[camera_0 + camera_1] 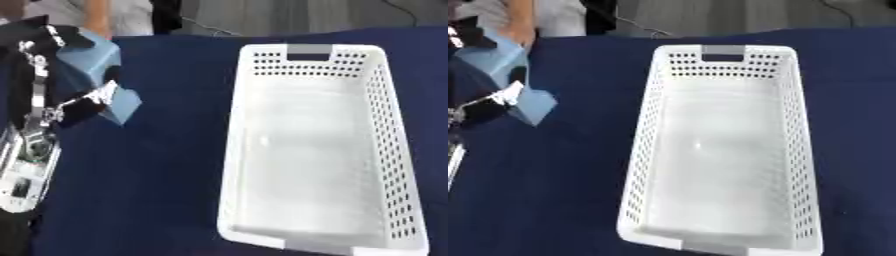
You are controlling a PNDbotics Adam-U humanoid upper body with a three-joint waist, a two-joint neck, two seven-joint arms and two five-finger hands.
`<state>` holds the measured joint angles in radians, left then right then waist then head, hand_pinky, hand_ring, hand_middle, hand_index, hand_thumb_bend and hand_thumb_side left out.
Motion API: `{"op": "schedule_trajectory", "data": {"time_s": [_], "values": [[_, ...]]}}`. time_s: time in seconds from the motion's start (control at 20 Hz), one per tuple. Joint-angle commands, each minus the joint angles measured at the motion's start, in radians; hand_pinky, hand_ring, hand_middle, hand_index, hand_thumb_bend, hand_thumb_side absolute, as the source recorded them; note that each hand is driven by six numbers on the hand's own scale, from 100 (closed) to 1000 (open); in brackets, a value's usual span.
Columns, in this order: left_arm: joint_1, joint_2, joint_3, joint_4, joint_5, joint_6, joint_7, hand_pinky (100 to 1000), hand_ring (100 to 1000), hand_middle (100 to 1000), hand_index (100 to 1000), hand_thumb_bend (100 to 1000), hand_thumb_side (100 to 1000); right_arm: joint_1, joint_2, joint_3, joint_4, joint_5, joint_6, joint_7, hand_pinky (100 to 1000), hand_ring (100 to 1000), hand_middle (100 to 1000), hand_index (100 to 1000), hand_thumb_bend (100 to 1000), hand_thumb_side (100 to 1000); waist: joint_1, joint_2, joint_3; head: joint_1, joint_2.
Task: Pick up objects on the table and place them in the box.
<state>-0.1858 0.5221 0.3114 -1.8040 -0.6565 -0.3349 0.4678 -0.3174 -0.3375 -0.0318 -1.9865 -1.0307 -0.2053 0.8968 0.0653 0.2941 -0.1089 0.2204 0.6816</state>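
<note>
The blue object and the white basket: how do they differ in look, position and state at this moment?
The blue object is pale blue with solid, angular faces; the white basket is white with perforated walls. The blue object is much smaller than the basket. The blue object is held in the left hand at the view's left, whereas the basket stands untouched on the dark blue table and looks empty. The right hand is not visible.
</note>
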Motion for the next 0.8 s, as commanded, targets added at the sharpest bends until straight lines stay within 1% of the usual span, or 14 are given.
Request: {"op": "schedule_trajectory", "data": {"time_s": [0.05,0.1,0.15,0.35,0.45,0.55,0.65,0.8], "values": [[-0.023,0.072,0.011,-0.007,-0.007,0.009,0.019,100,100,100,100,426,100,-0.006,-0.021,-0.004,-0.013,-0.006,-0.004,0.01,805,739,787,883,100,801,0.001,-0.025,-0.001,-0.001,0.005],[-0.031,0.086,0.01,-0.001,-0.008,0.011,0.02,100,100,100,100,514,100,-0.005,-0.021,-0.004,-0.013,-0.007,-0.003,0.01,806,739,788,883,100,804,0.001,-0.026,-0.001,-0.001,0.005],[-0.037,0.096,0.009,0.004,-0.009,0.011,0.021,100,100,100,100,448,100,-0.005,-0.021,-0.003,-0.013,-0.007,-0.003,0.01,805,739,787,883,100,801,0.002,-0.026,-0.001,-0.001,0.004],[-0.057,0.123,0.009,0.022,-0.009,0.012,0.027,100,100,100,100,472,100,-0.004,-0.022,-0.003,-0.013,-0.009,-0.001,0.01,806,740,787,884,100,801,0.003,-0.029,-0.004,0.001,0.003],[-0.071,0.132,0.006,0.028,-0.005,0.011,0.03,100,100,100,100,467,100,-0.003,-0.022,-0.003,-0.013,-0.008,0.0,0.01,806,740,787,884,100,800,0.003,-0.031,-0.004,0.001,0.004],[-0.095,0.137,-0.002,0.032,0.004,0.019,0.03,100,100,100,100,428,100,-0.001,-0.022,-0.002,-0.013,-0.008,0.001,0.01,805,740,787,883,100,799,0.003,-0.033,-0.004,0.003,0.004],[-0.13,0.13,-0.024,0.023,0.035,0.012,0.024,100,100,100,100,373,100,0.0,-0.021,-0.001,-0.013,-0.01,0.003,0.01,805,740,787,882,100,801,0.002,-0.036,-0.005,0.006,0.004],[-0.19,0.103,-0.051,0.002,0.091,0.004,0.003,100,100,100,100,310,100,0.0,-0.019,0.0,-0.013,-0.015,0.006,0.01,805,740,787,881,100,801,-0.001,-0.041,-0.008,0.01,0.004]]}}
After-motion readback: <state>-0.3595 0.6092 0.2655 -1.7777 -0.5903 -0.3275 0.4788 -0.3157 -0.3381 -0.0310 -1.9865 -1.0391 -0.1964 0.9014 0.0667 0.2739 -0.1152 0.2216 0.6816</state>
